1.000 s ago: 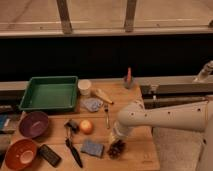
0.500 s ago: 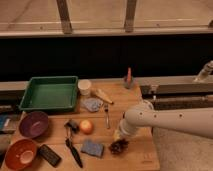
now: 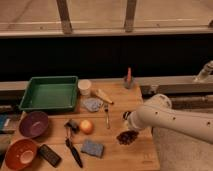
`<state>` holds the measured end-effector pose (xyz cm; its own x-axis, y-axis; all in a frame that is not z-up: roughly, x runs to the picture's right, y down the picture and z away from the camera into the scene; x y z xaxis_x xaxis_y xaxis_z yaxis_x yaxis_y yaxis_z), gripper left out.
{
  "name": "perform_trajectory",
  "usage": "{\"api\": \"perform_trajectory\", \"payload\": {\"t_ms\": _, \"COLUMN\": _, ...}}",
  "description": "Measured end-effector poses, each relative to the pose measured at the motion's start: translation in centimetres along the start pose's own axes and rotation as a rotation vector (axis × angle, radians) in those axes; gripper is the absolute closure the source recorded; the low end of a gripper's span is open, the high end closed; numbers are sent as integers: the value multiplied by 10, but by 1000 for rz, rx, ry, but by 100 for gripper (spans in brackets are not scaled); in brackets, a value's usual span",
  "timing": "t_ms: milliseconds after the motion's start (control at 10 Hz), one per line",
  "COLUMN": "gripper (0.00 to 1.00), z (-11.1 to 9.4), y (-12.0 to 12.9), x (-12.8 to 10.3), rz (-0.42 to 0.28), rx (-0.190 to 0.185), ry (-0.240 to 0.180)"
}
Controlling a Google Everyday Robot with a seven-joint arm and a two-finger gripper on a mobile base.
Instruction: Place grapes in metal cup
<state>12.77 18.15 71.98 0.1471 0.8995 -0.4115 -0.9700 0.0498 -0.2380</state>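
Observation:
The grapes (image 3: 128, 137), a dark reddish-purple bunch, hang just under my gripper (image 3: 127, 130) at the front right of the wooden table (image 3: 120, 102). The gripper points down from the white arm (image 3: 165, 117), which reaches in from the right, and is shut on the top of the bunch. The bunch is just above the tabletop. The metal cup (image 3: 72, 125) is a small grey cylinder to the right of the fork. It is right next to the gripper.
A green tray (image 3: 50, 92) and a white cup (image 3: 85, 87) stand at the back left. A purple bowl (image 3: 33, 123) and an orange bowl (image 3: 20, 152) stand at the front left. A fork (image 3: 106, 115), a blue sponge (image 3: 93, 148), a black utensil (image 3: 74, 152) and a red bottle (image 3: 128, 77) are also here.
The arm dipped onto the grapes, then rose. The bunch has moved up and slightly right with the gripper.

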Motion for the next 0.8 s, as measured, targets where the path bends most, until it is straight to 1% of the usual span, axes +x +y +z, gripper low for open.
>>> {"api": "perform_trajectory", "payload": {"t_ms": 100, "gripper": 100, "z": -8, "y": -9, "x": -11, "rz": 5, "rx": 24, "ry": -36}}
{"api": "perform_trajectory", "payload": {"t_ms": 200, "gripper": 100, "z": -14, "y": -21, "x": -25, "rz": 19, "rx": 31, "ry": -83}}
{"api": "perform_trajectory", "payload": {"t_ms": 400, "gripper": 100, "z": -17, "y": -50, "x": -55, "rz": 27, "rx": 34, "ry": -164}}
{"api": "perform_trajectory", "payload": {"t_ms": 600, "gripper": 100, "z": -13, "y": -69, "x": -84, "rz": 32, "rx": 23, "ry": -216}}
{"api": "perform_trajectory", "payload": {"t_ms": 700, "gripper": 100, "z": -9, "y": -74, "x": -94, "rz": 38, "rx": 10, "ry": -227}}
{"api": "perform_trajectory", "payload": {"t_ms": 800, "gripper": 100, "z": -5, "y": -73, "x": -101, "rz": 37, "rx": 0, "ry": -228}}
